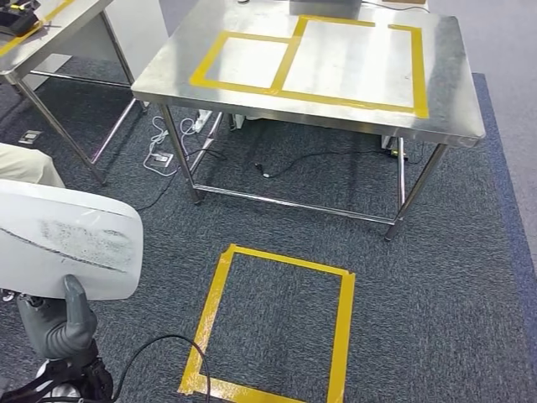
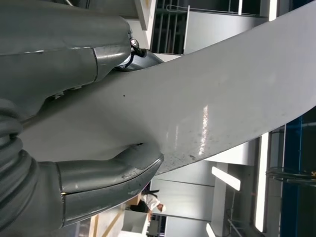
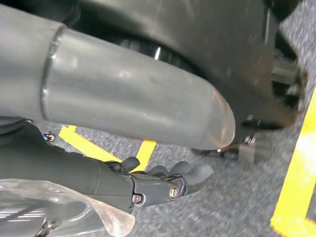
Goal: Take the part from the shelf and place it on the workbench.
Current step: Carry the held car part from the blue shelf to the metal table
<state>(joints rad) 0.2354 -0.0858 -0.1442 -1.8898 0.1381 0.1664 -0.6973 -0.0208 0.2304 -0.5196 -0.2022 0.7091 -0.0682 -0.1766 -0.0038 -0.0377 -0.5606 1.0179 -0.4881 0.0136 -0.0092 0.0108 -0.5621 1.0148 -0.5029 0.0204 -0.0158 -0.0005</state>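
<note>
While I watched the head view, the left hand point(image 1: 63, 323) sat low at the left edge with its grey thumb pressed up against the underside of the part point(image 1: 66, 238), a broad white curved panel with a scuffed grey patch on its face. From the left wrist view I saw that hand point(image 2: 67, 123) clamped on the part point(image 2: 209, 98), thumb on one face and darker fingers point(image 2: 111, 54) on the other, so the panel was gripped by its edge and carried in the air, well short of the workbench point(image 1: 443, 92). That steel workbench stood ahead, its top marked with two yellow tape rectangles point(image 1: 329, 63) side by side. On the grey carpet between me and it lay a yellow tape square point(image 1: 272, 327), and cables point(image 1: 171, 147) trailed under the bench. In the right wrist view the right hand point(image 3: 149, 185) hung over the carpet with its fingers stretched out and slightly curved, holding nothing, near a strip of yellow floor tape point(image 3: 298, 163).
</note>
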